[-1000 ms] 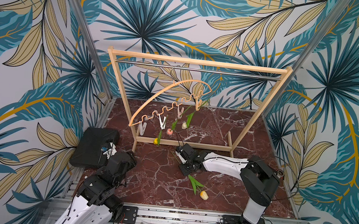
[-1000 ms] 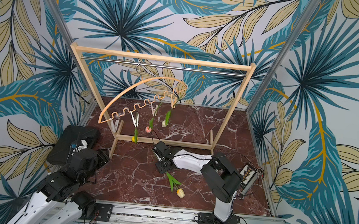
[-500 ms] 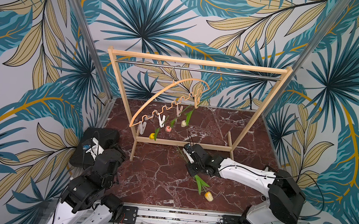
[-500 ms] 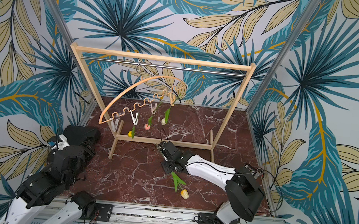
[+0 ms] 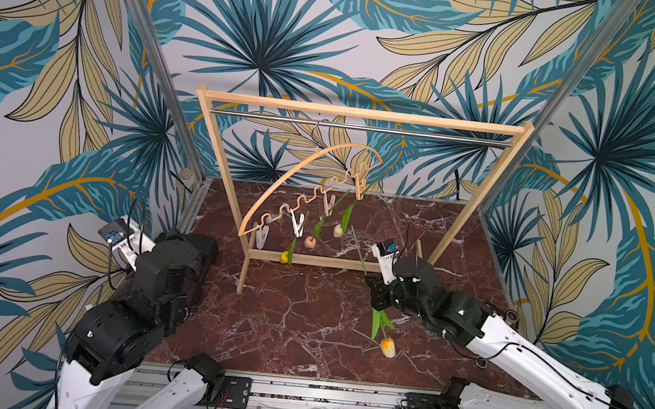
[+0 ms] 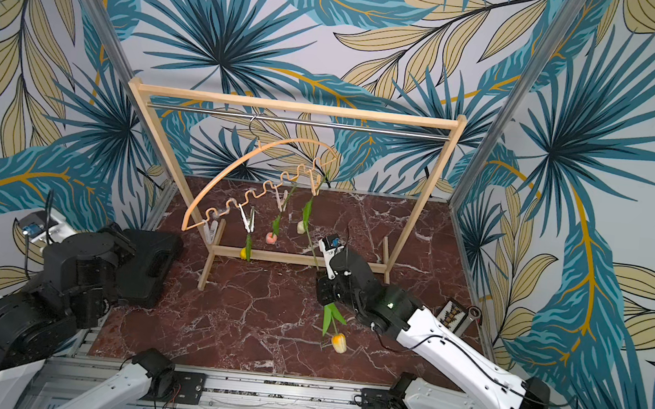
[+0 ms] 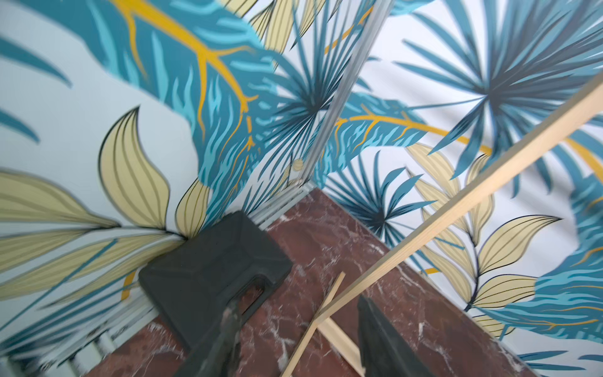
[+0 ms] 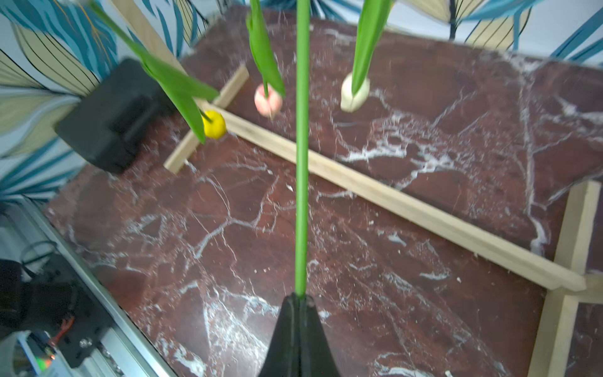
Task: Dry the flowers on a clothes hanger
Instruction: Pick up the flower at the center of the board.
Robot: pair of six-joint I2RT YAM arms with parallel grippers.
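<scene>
In both top views the clothes hanger (image 5: 279, 178) (image 6: 219, 181) hangs by its hook from the rack's rod. Three of the flowers hang head-down from its clothespins: yellow (image 5: 284, 256), pink (image 5: 310, 242), cream-white (image 5: 338, 230). My right gripper (image 5: 375, 296) (image 8: 301, 298) is shut on the green stem (image 8: 302, 163) of the fourth tulip. Its yellow-orange head (image 5: 388, 347) (image 6: 339, 342) dangles below the gripper, close to the marble floor. My left gripper (image 7: 300, 329) is open and holds nothing; it sits at the left by the wall.
The large wooden rack (image 5: 363, 113) stands across the middle, with its base bar (image 8: 408, 205) low on the floor. A black block (image 5: 207, 243) (image 7: 212, 271) lies at the left wall beside my left arm. A small striped object (image 6: 452, 314) lies by the right wall.
My right gripper has shifted to the right with the tulip, and the arm has swung out. My left arm has drawn back toward the left wall. The hanger and its flowers have swayed.
</scene>
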